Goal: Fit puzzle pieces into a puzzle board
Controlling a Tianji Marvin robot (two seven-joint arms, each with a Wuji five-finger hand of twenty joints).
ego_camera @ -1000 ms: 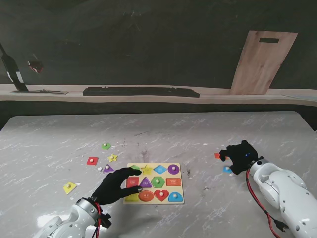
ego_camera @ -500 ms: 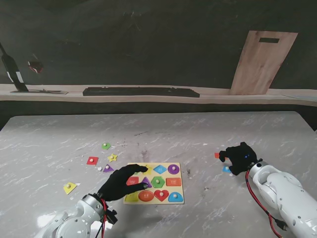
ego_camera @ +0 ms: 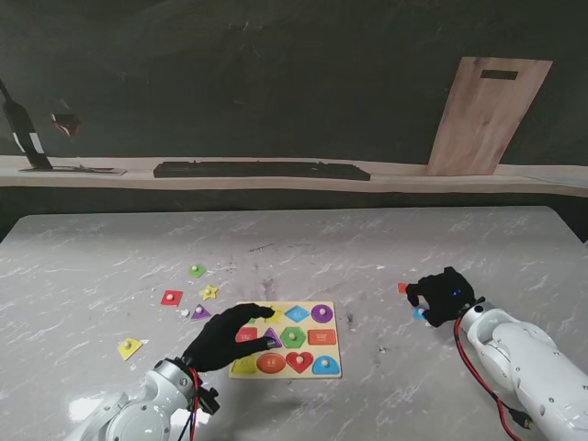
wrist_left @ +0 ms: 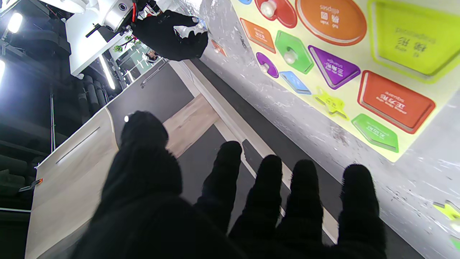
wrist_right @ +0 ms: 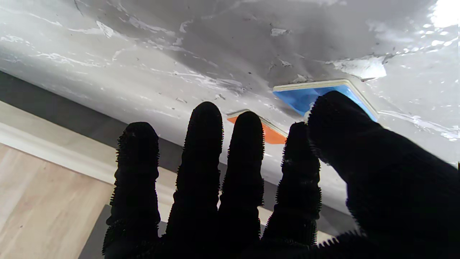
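The yellow puzzle board [ego_camera: 337,342] lies on the marble table in front of me. My left hand [ego_camera: 225,336] hovers over the board's left side, fingers spread and holding nothing. In the left wrist view the board [wrist_left: 345,45] shows a red heart [wrist_left: 275,9], a green hexagon [wrist_left: 293,48] and a purple circle [wrist_left: 267,64] with white knobs; several other recesses show only printed labels. My right hand [ego_camera: 444,295] is at the right, open. Its thumb [wrist_right: 337,118] is close over a blue piece [wrist_right: 303,96], and an orange piece [wrist_right: 272,135] lies just beyond the fingertips.
Loose pieces lie left of the board: a green one [ego_camera: 197,271], a red square [ego_camera: 172,298], a yellow star [ego_camera: 209,292], a purple triangle [ego_camera: 200,312] and a yellow piece [ego_camera: 130,348]. A wooden board [ego_camera: 487,115] leans on the back ledge.
My left hand has slid a little to the right, farther over the board's left edge. The right hand has come down slightly towards the table.
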